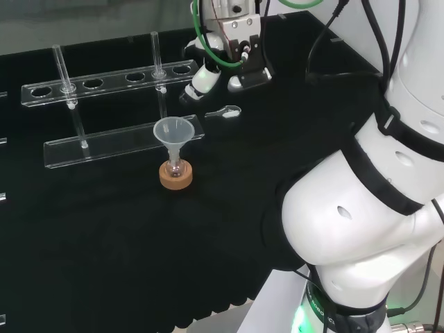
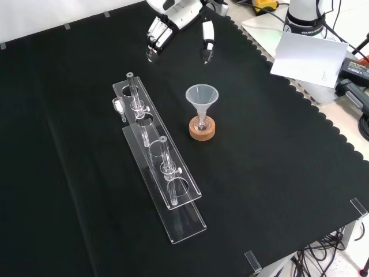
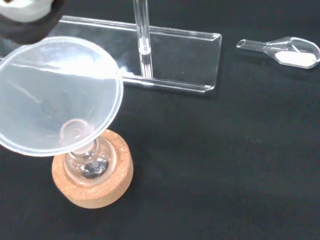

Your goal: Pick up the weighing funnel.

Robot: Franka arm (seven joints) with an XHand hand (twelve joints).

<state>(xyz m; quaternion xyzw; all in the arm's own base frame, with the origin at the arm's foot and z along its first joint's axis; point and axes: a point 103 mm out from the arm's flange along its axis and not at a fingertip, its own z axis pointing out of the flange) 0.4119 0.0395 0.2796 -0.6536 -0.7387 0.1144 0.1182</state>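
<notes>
Approach step, we judge. Hand [image 1: 205,75] hovers over worktop [image 1: 104,229], fingers spread, holding nothing. Weighing funnel [image 1: 225,111] lies on cloth just beside rack [image 1: 118,142] end, near hand. Next we'd descend, straddle it, pinch.

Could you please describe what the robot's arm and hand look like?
The arm has bulky, rounded white links with black bands at the joints. Black cables run along it, and a green cable loops above the black and white hand.
</notes>
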